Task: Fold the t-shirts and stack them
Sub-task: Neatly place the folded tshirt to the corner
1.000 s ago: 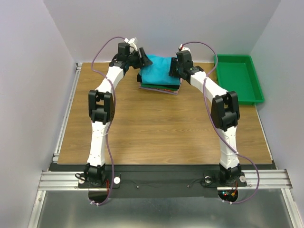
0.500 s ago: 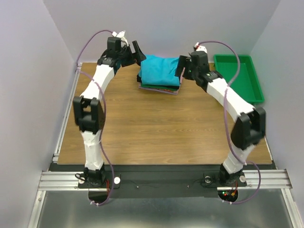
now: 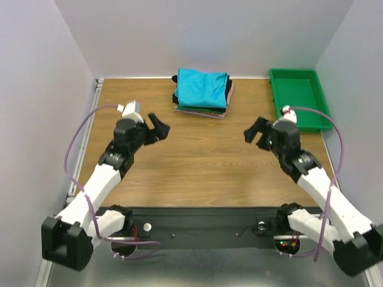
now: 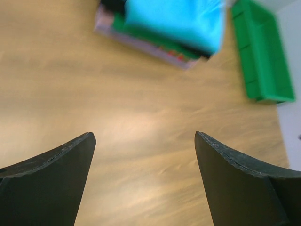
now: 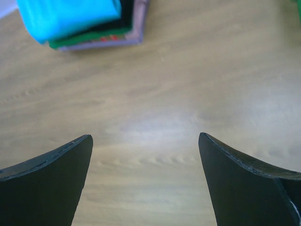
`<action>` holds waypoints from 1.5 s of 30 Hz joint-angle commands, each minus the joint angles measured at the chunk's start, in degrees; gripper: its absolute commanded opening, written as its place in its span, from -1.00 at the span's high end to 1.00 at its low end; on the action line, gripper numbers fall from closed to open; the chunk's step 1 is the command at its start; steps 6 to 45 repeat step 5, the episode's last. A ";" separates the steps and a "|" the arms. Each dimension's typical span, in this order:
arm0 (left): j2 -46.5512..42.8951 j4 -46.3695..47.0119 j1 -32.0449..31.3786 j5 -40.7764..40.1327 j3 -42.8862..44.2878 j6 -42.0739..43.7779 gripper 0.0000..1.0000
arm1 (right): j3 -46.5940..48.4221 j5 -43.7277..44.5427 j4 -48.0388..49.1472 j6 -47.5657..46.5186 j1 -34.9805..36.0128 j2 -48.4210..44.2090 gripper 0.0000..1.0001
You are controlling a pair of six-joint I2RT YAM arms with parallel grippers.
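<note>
Top external view: stack of t-shirts [image 3: 200, 109] at the far middle of the bench [image 3: 203, 167], teal t-shirt [image 3: 201, 87] uppermost, green tray [image 3: 322, 101] to its right.
Left hand [image 3: 158, 130]: spread, empty, well apart from the stack.
Right hand [image 3: 254, 130]: spread, empty, likewise.
Handling: soft, light, limp cloth; probably best pinched at a folded edge.
</note>
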 commanded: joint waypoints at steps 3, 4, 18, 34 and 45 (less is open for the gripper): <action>-10.94 0.83 -0.11 -10.58 -8.39 -2.32 -0.97 | -11.69 1.85 1.10 2.67 -0.29 -15.29 -1.00; -12.69 0.39 -0.02 -13.11 -8.75 -2.50 -0.97 | -12.59 2.55 0.93 2.67 -0.38 -18.52 -1.00; -13.67 0.21 -0.02 -13.92 -8.92 -2.50 -0.97 | -13.21 3.08 0.92 2.41 -0.29 -19.69 -1.00; -13.67 0.21 -0.02 -13.92 -8.92 -2.50 -0.97 | -13.21 3.08 0.92 2.41 -0.29 -19.69 -1.00; -13.67 0.21 -0.02 -13.92 -8.92 -2.50 -0.97 | -13.21 3.08 0.92 2.41 -0.29 -19.69 -1.00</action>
